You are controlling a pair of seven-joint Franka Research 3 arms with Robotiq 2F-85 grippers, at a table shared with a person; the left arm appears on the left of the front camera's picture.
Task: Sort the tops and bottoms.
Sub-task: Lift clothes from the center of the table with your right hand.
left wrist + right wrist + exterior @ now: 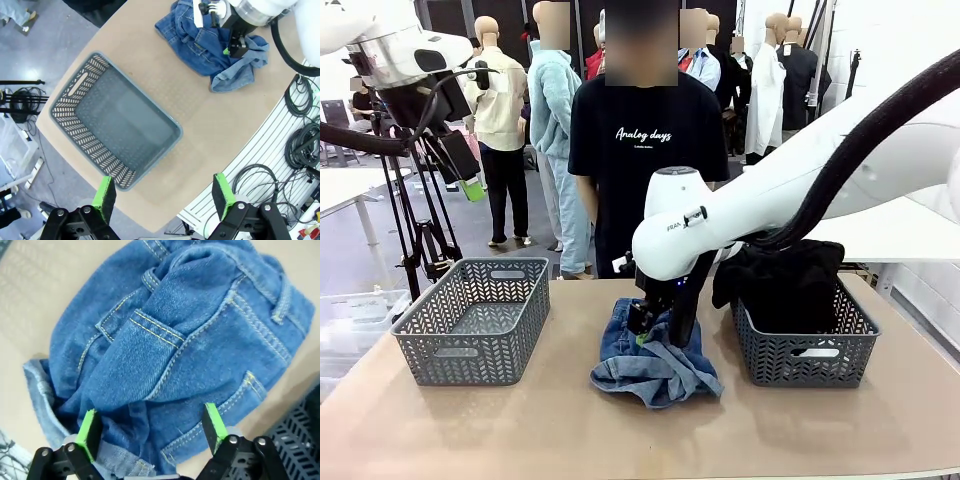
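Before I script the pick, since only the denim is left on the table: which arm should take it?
Right. Its gripper hangs open directly over the denim garment, while the left gripper is raised above the empty gray basket.

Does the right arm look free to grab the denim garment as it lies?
Probably yes: the right tool hangs open just over the bunched denim garment, with nothing between its fingers and the cloth.

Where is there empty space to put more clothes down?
The left basket is bare inside, and open table lies between it and the denim garment. The front strip of table is free too. It is crowded at the right: the right basket is heaped with black clothes.
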